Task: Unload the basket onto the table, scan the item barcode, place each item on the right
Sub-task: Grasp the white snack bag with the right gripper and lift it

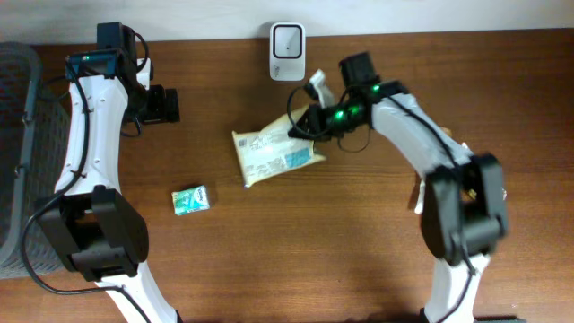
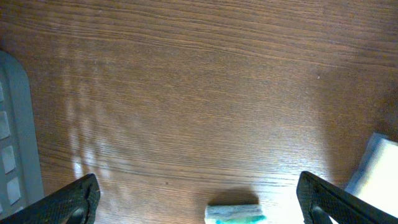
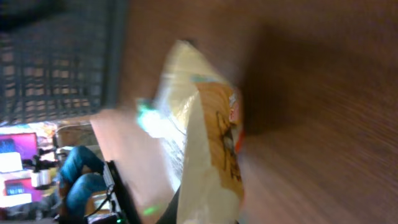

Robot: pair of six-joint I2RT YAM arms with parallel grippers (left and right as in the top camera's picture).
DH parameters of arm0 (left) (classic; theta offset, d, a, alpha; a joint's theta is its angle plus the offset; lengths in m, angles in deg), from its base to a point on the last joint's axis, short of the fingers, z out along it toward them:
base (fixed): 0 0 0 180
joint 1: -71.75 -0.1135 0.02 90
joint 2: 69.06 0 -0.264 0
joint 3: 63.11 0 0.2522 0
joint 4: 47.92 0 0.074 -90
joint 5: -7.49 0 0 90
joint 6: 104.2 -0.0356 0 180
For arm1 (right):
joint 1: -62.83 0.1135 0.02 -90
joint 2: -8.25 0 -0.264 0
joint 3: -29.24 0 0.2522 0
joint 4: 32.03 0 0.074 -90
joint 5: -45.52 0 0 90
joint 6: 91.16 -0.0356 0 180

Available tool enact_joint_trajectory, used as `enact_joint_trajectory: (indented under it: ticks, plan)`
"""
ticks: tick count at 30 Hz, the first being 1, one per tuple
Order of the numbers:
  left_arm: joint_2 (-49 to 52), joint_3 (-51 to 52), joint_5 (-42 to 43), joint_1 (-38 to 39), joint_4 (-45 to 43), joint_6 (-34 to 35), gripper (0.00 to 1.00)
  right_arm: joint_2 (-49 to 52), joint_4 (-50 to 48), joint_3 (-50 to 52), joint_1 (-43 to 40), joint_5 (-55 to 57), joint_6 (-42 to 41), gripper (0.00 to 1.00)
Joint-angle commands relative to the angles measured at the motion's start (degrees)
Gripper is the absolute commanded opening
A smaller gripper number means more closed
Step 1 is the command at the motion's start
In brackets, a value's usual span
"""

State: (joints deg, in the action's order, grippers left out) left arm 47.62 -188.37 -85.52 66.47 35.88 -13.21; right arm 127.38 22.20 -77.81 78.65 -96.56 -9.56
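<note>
1. The right gripper (image 1: 303,127) has its jaws closed together on the upper right corner of the snack bag (image 1: 273,154). The overhead view shows its dark tip meeting that corner.
2. In the right wrist view the snack bag (image 3: 205,143) fills the middle of a blurred frame. Its yellow and white face is turned edge-on, and it runs down to the bottom border, where the fingers themselves cannot be made out.
3. The bag, the item to be scanned, lies near the middle of the table (image 1: 359,251). Its long side is slanted and its printed face is up. No barcode can be picked out at this size.
4. The white scanner (image 1: 288,40) stands at the far edge of the table, just beyond the right gripper and apart from the bag.
5. The left gripper (image 2: 198,180) has its jaws spread wide with nothing between them. Both dark fingers (image 2: 74,199) show at the lower corners of its wrist view, above bare wood.
6. A small green and white box (image 1: 191,199) lies on the table to the left of the bag, not touching it. Its top edge (image 2: 236,213) shows at the bottom of the left wrist view.
7. A grey wire basket (image 1: 13,135) sits at the left end of the table, beside the left arm.
</note>
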Motion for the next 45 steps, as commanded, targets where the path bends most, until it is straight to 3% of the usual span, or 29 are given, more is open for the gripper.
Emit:
enact_joint_trajectory:
  ticks: [1, 3, 7, 11, 12, 13, 14, 15, 16, 18, 23, 25, 29, 32, 36, 39, 40, 41, 42, 44, 45]
  plan:
    - [-0.4, 0.2, 0.4, -0.1, 0.1, 0.3, 0.99, -12.3, 1.9, -0.3, 0.2, -1.7, 2.5, 0.04]
    - [-0.4, 0.2, 0.4, -0.2, 0.1, 0.3, 0.99, -17.2, 2.5, -0.3, -0.5, -1.7, 2.1, 0.04]
    - [-0.4, 0.2, 0.4, -0.2, 0.1, 0.3, 0.99, -16.5, 9.8, 0.3, -2.2, 4.3, 2.2, 0.04]
    - [-0.4, 0.2, 0.4, -0.2, 0.1, 0.3, 0.99, -7.3, 12.1, 2.5, 0.2, 17.7, 2.4, 0.04]
    - [-0.4, 0.2, 0.4, -0.2, 0.1, 0.3, 0.99, -2.9, 14.5, 2.5, 1.3, 18.1, 5.6, 0.04]
    - [-0.4, 0.2, 0.4, -0.2, 0.1, 0.3, 0.99, -0.6, 17.4, 2.5, 3.3, 19.2, 11.1, 0.07]
    - [-0.4, 0.2, 0.4, -0.2, 0.1, 0.3, 0.99, -0.4, 18.3, 2.5, 4.5, 22.2, 11.2, 0.14]
    - [-0.4, 0.2, 0.4, -0.2, 0.1, 0.3, 0.99, -0.4, 18.3, 2.5, 4.8, 22.4, 11.2, 0.13]
    - [-0.4, 0.2, 0.4, -0.2, 0.1, 0.3, 0.99, -0.4, 17.3, 2.5, 4.4, 22.4, 9.8, 0.04]
    - [-0.4, 0.2, 0.4, -0.2, 0.1, 0.3, 0.99, -0.5, 11.8, 2.4, 0.9, 22.1, 0.3, 0.04]
    - [-0.4, 0.2, 0.4, -0.2, 0.1, 0.3, 0.99, -1.9, 12.1, -4.9, -5.1, 22.5, 0.4, 0.04]
    - [-0.4, 0.2, 0.4, -0.2, 0.1, 0.3, 0.99, -1.3, 17.4, -5.1, -4.1, 25.1, 5.2, 0.66]
    - [-0.4, 0.2, 0.4, -0.2, 0.1, 0.3, 0.99, 3.7, 22.7, -1.1, -9.3, 21.9, 10.8, 0.85]
    - [-0.4, 0.2, 0.4, -0.2, 0.1, 0.3, 0.99, 5.0, 21.6, 4.5, -11.0, 17.9, 13.1, 0.91]
    - [-0.4, 0.2, 0.4, -0.2, 0.1, 0.3, 0.99, 5.0, 10.9, 13.9, -10.3, 5.1, 11.3, 0.91]
    - [-0.4, 0.2, 0.4, -0.2, 0.1, 0.3, 0.99, 5.0, -0.9, 18.8, -7.4, 1.7, 0.9, 0.83]
    - [-0.4, 0.2, 0.4, -0.2, 0.1, 0.3, 0.99, 5.0, -8.2, 20.1, -5.3, 3.6, -6.8, 0.73]
    - [-0.4, 0.2, 0.4, -0.2, 0.1, 0.3, 0.99, 5.0, -12.3, 20.5, -3.7, 7.5, -12.9, 0.40]
    - [-0.4, 0.2, 0.4, -0.2, 0.1, 0.3, 0.99, 5.0, -15.3, 20.7, -2.6, 7.8, -14.8, 0.18]
    - [-0.4, 0.2, 0.4, -0.2, 0.1, 0.3, 0.99, 5.0, -17.6, 20.7, -2.1, 7.7, -15.9, 0.04]
    - [-0.4, 0.2, 0.4, -0.2, 0.1, 0.3, 0.99, 5.0, -18.0, 20.7, -2.1, 7.7, -15.9, 0.04]
